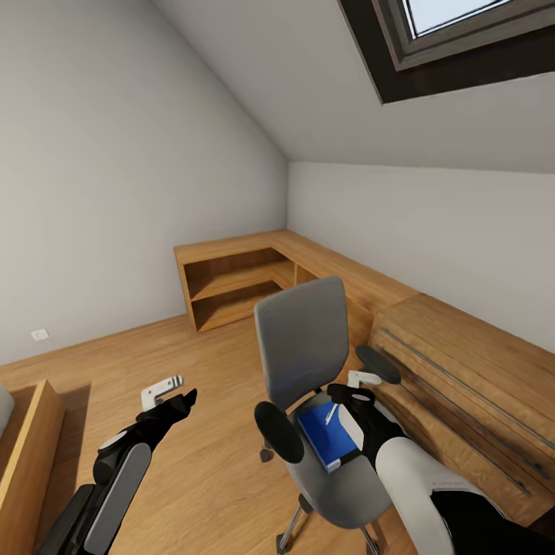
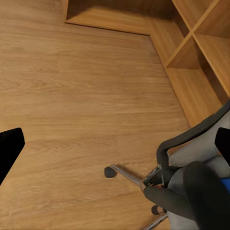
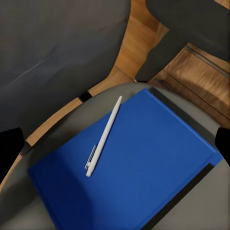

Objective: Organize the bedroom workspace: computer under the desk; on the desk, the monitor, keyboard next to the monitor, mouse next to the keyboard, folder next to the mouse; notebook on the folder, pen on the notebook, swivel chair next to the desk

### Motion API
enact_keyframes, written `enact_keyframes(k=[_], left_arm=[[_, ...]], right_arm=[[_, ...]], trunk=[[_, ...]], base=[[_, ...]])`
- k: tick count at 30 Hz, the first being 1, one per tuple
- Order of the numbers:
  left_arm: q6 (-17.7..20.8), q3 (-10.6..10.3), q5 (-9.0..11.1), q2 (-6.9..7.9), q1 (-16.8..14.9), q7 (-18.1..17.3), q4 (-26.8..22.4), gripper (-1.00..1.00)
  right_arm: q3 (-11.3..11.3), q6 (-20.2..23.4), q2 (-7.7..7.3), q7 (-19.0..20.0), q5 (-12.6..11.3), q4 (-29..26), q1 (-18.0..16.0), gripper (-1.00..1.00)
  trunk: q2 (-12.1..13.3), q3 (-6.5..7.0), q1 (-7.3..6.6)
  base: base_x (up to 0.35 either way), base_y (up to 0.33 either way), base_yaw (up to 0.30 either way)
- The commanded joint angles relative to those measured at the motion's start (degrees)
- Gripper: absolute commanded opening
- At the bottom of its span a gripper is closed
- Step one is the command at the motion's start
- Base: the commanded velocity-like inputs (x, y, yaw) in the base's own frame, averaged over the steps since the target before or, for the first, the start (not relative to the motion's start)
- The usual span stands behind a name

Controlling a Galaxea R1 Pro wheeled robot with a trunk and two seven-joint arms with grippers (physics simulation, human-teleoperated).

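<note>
Your right arm [image 1: 432,478] fills the near lower corner of the head view, its white forearm reaching forward so that the right gripper [image 1: 356,393] hangs over the seat of the swivel chair [image 1: 304,347]. In the right wrist view the jaws stand spread, one dark tip at each edge of the frame, with nothing between them but the things on the seat below.

On that grey seat lies a blue folder [image 3: 129,163], flat, with a white pen [image 3: 103,136] resting diagonally across its cover. A dark edge [image 3: 179,203] shows under the cover along one side. From the head view the blue cover [image 1: 325,435] sits between the chair's two black armrests [image 1: 277,432], just in front of the grey backrest.

Your left gripper [image 1: 173,397] is held over bare wooden floor [image 1: 208,462], well apart from the chair. Its jaws are spread too, the tips at opposite edges of the left wrist view, where the chair's base and one castor [image 2: 110,171] show beside a low wooden shelf unit [image 1: 231,281].

Long wooden cabinets [image 1: 462,378] run along the wall just beside the chair, under the sloped ceiling and skylight [image 1: 470,38].
</note>
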Motion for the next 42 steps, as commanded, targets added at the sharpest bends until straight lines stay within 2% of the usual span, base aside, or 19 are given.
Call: enact_keyframes(k=[1, 9, 16, 26, 34, 36, 37, 38, 42], left_arm=[[0.02, -0.13, 0.56, 0.02, -0.04, 0.61, 0.05, 1.00], [-0.31, 0.07, 0.42, -0.02, -0.04, 0.91, 2.41, 1.00], [-0.35, 1.55, 0.33, -0.05, -0.04, 0.87, 2.82, 1.00], [-0.35, 1.61, 0.13, -0.22, -0.04, 0.86, 2.87, 1.00], [-0.35, 1.47, 0.19, -0.35, -0.04, 0.95, 2.87, 1.00], [-0.35, 1.46, 0.18, -0.38, -0.04, 1.47, 2.87, 1.00], [-0.35, 1.45, 0.41, -0.40, -0.04, 4.17, 2.85, 1.00], [-0.35, 1.45, 0.48, -0.40, -0.04, 4.91, 2.86, 1.00], [-0.35, 1.43, 0.64, -0.41, -0.04, 6.00, 2.86, 1.00]], right_arm=[[-0.18, 0.23, 0.03, -0.16, -0.28, -0.16, -0.02, 1.00], [-0.21, 0.10, 0.07, -0.11, -0.33, -0.13, -0.02, 1.00], [-0.20, 0.07, 0.15, -0.17, -0.34, -0.07, -0.02, 1.00], [-0.20, 0.32, 0.16, -0.17, -0.34, -0.06, -0.02, 1.00], [-0.28, 0.05, 0.04, 0.34, -0.32, -0.06, -0.02, 1.00], [-0.28, -0.02, 0.02, 0.37, -0.31, -0.06, -0.02, 1.00], [-0.28, -0.18, 0.01, 0.38, -0.26, -0.06, -0.02, 1.00], [-0.28, -0.18, 0.01, 0.37, -0.26, -0.08, -0.02, 1.00], [-0.28, -0.19, 0.06, 0.32, -0.30, -0.07, -0.02, 1.00]], trunk=[[-0.46, -0.25, 0.23], [-3.67, -1.69, 1.99], [-6.47, -2.94, 3.52], [-10.49, -4.74, 5.72], [-13.69, -6.17, 7.48], [-14.50, -6.53, 7.92], [-14.90, -6.71, 8.14], [-15.30, -6.89, 8.35], [-16.90, -7.61, 9.23]], base=[[0.000, 0.000, 0.000], [0.000, 0.000, 0.000], [0.000, 0.000, 0.001], [0.000, 0.000, 0.137], [0.000, 0.000, 0.020], [0.000, 0.000, 0.000], [0.000, 0.000, 0.000], [0.000, 0.000, 0.000], [0.000, 0.000, 0.000]])
